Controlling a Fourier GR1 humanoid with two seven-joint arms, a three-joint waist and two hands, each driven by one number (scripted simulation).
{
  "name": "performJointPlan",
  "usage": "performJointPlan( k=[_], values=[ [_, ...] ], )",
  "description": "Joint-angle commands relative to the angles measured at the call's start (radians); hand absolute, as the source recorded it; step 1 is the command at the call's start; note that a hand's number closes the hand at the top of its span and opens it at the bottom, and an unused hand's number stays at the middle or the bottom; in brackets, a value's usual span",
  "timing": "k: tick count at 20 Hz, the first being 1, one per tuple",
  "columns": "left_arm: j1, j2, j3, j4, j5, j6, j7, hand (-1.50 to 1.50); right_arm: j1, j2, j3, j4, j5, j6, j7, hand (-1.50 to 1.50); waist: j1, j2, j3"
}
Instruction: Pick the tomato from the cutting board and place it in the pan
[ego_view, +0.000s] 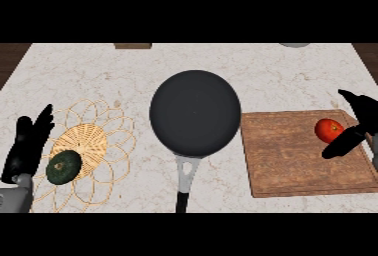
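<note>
Red round tomato (329, 130) sits on the brown wooden cutting board (295, 165), right hand (353, 131) open around it, thumb touching.
One black pan (196, 114) lies between the board and one woven wicker trivet (83, 145) bearing one dark green squash (63, 166); left hand (28, 145) rests open.

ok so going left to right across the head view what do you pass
left hand → dark green squash on the woven wicker mat → black pan → wooden cutting board → tomato → right hand
</note>
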Motion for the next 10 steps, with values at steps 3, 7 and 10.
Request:
performJointPlan(
  k=[3,7,10],
  values=[
    [-0.004,-0.023,0.017,-0.07,-0.027,-0.008,0.056,0.0,-0.035,0.087,-0.045,0.056,0.081,0.03,-0.03,-1.5,0.001,0.0,0.0],
    [0.022,-0.063,0.013,-0.073,-0.052,-0.007,0.044,0.0,0.046,0.098,-0.074,0.05,0.134,0.021,-0.105,-1.5,-0.002,0.0,0.0],
    [-0.076,-0.036,0.063,0.098,-0.053,-0.045,-0.036,0.0,0.013,0.134,-0.073,0.075,0.173,0.034,-0.099,-1.5,-0.004,0.001,0.0]
  ],
)
